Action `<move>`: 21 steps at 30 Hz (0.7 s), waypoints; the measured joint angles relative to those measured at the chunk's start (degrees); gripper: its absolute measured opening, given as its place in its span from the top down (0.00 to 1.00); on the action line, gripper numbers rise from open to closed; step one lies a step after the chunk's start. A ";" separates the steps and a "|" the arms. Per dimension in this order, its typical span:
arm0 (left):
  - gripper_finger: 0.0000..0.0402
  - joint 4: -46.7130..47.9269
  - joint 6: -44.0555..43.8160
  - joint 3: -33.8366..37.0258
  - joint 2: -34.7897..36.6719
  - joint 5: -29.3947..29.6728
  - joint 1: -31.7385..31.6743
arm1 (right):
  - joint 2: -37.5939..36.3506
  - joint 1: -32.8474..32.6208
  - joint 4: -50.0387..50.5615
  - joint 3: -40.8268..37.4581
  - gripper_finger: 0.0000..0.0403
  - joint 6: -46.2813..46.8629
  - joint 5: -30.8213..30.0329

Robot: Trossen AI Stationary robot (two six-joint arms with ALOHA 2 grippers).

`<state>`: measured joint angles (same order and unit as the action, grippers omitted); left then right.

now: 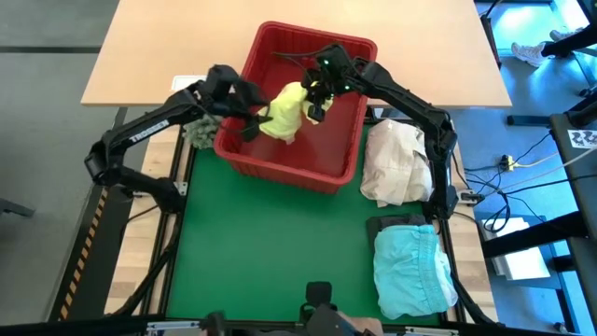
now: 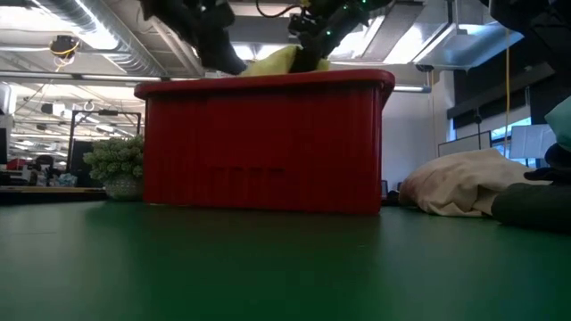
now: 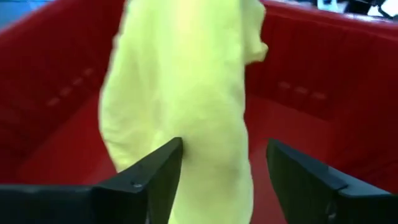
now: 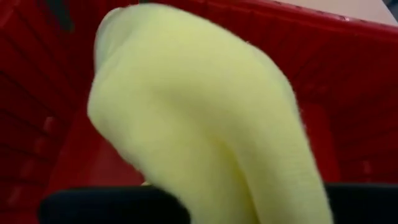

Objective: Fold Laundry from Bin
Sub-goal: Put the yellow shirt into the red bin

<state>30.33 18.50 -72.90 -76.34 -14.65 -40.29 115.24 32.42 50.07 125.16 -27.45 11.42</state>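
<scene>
The red bin (image 1: 280, 166) stands at the far middle of the green mat. Over its inside hangs a bright yellow garment (image 1: 284, 112), which also peeks above the bin's rim in the low view (image 2: 272, 61). My right gripper (image 1: 315, 101) is shut on the garment's upper end. My left gripper (image 1: 250, 123) reaches over the bin's left rim and stands open beside the garment's lower part (image 3: 186, 93), which hangs between and beyond its fingers. What lies on the bin's floor under the garment is hidden. My right gripper holds the yellow garment by its upper end (image 1: 304, 97), coming from the table's right and slanting down. The cloth drapes over the fingers (image 4: 199, 112) and hides the place of contact. The garment hangs slack below, inside the bin. My left gripper: whether its fingers (image 3: 155, 174) touch the cloth cannot be told.
A cream-white cloth bundle (image 1: 396, 163) lies right of the bin. Nearer on the right, a turquoise garment (image 1: 410, 271) sits folded, with a dark one (image 1: 396, 224) just beyond it. A small green potted plant (image 1: 199, 133) sits left of the bin. The green mat (image 1: 270, 243) stretches in front.
</scene>
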 joint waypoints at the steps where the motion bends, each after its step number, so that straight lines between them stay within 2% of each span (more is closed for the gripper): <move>1: 0.43 -0.16 0.00 0.00 -0.84 -0.02 0.21 | 0.00 0.01 0.18 0.00 0.90 0.00 -0.42; 5: 0.38 -0.19 0.00 0.00 -3.30 3.47 0.97 | 0.00 0.26 0.70 0.00 0.90 -0.02 -0.85; 9: 0.33 -0.51 0.00 0.00 -3.56 10.34 0.98 | 0.00 0.37 1.05 0.00 0.90 -0.07 -1.49; 11: 0.31 -0.49 -0.01 0.00 -3.58 11.71 0.98 | 0.00 0.37 1.18 0.00 0.90 -0.24 -1.51; 17: 0.27 -0.07 -1.59 0.00 -4.55 6.62 1.03 | 0.00 0.37 0.69 0.00 0.90 -0.58 -1.49; 21: 0.23 0.58 -1.90 0.00 -7.47 6.11 1.36 | 0.00 0.33 0.69 0.00 0.90 -0.63 -1.49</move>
<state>30.91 16.60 -72.90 -83.82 -8.54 -38.94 115.24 32.75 50.76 125.16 -28.08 9.93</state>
